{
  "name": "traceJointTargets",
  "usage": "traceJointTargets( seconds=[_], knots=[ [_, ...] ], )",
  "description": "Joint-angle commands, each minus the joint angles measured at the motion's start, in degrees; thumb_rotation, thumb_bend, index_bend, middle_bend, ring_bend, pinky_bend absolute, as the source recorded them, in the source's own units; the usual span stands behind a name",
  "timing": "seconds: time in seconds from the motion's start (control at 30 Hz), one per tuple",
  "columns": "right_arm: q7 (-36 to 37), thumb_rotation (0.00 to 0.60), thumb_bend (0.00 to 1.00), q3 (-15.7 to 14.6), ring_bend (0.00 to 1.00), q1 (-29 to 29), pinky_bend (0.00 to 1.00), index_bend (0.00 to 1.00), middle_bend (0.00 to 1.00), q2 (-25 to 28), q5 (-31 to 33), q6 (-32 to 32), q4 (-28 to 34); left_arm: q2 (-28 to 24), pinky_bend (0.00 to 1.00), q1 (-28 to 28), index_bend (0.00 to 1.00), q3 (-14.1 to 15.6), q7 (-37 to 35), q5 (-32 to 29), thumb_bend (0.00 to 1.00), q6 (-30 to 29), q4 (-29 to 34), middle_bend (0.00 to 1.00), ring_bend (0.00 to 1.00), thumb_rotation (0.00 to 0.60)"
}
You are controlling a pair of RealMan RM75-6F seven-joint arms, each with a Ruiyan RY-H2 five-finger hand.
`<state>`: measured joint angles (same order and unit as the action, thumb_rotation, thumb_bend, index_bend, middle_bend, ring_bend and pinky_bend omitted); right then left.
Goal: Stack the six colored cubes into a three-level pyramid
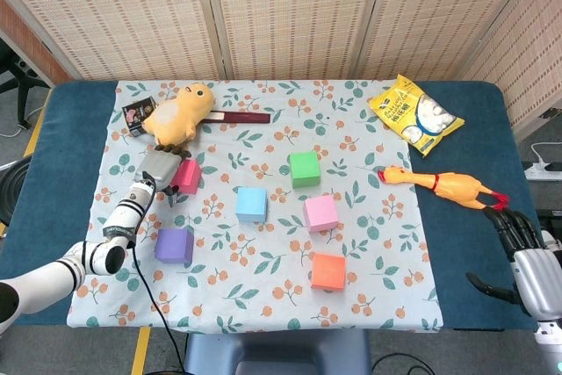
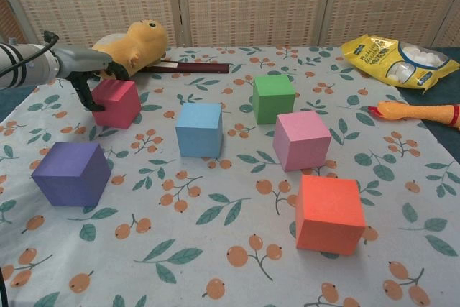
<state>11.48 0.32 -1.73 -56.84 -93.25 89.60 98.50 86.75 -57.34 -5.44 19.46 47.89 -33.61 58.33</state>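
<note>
On the floral tablecloth [image 1: 263, 305], toward its left side, the magenta foam cube [image 2: 116, 103] sits gripped by the left hand [image 2: 90, 70], fingers wrapped over its left and top edges; the cube has no long axis and stands slightly rotated relative to the cloth edge. Outward lie the purple cube [image 2: 70, 173], light-blue cube [image 2: 199, 129], green cube [image 2: 273, 98], pink cube [image 2: 301, 139] and orange cube [image 2: 328, 213], all apart and unstacked. Right hand [image 1: 525, 252] hovers off the cloth over the blue table [image 1: 457, 217], fingers apart, holding nothing.
</note>
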Motion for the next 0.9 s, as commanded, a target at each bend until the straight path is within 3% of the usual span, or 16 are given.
traceJointTargets(
  seconds=[0.03, 0.17, 0.27, 0.43, 0.57, 0.9],
  knots=[
    [0.0, 0.6, 0.05, 0.0, 0.0, 0.0, 0.03, 0.0, 0.07, 0.0, -0.1, 0.1, 0.0, 0.4, 0.25, 0.2, 0.28, -0.2, 0.1, 0.0, 0.3, -0.9, -0.3, 0.28, 0.24, 0.6],
    [0.2, 0.6, 0.05, 0.0, 0.0, 0.1, 0.03, 0.0, 0.07, 0.0, -0.3, 0.2, 0.0, -0.9, 0.32, 1.3, 0.38, -1.3, -0.2, 0.4, 0.3, -4.4, 2.8, 0.43, 0.39, 0.6],
    [0.5, 0.6, 0.05, 0.0, 0.0, 0.0, 0.03, 0.0, 0.07, -0.1, -0.7, 0.2, -0.3, -3.5, 0.34, 2.2, 0.41, -1.9, 0.4, 0.4, 0.3, -7.2, 8.3, 0.46, 0.4, 0.6],
    [1.0, 0.6, 0.05, -0.2, 0.0, -0.1, 0.03, 0.0, 0.07, -0.3, -1.4, 0.2, -0.8, -8.1, 0.35, 2.4, 0.43, -2.9, 3.9, -3.7, 0.3, -10.7, 21.1, 0.47, 0.41, 0.6],
    [1.3, 0.6, 0.05, -0.5, 0.0, 0.2, 0.03, 0.0, 0.07, -0.2, -1.9, 0.8, -1.0, -9.7, 0.33, 1.1, 0.42, -2.1, 9.6, -7.4, 0.31, -13.3, 28.6, 0.46, 0.41, 0.6],
    [1.9, 0.6, 0.05, -1.0, 0.0, 1.4, 0.03, 0.0, 0.07, 0.1, -2.5, 2.6, -1.4, -6.9, 0.33, -2.6, 0.38, -1.2, 21.0, -18.4, 0.32, -21.5, 36.0, 0.44, 0.39, 0.6]
  ],
)
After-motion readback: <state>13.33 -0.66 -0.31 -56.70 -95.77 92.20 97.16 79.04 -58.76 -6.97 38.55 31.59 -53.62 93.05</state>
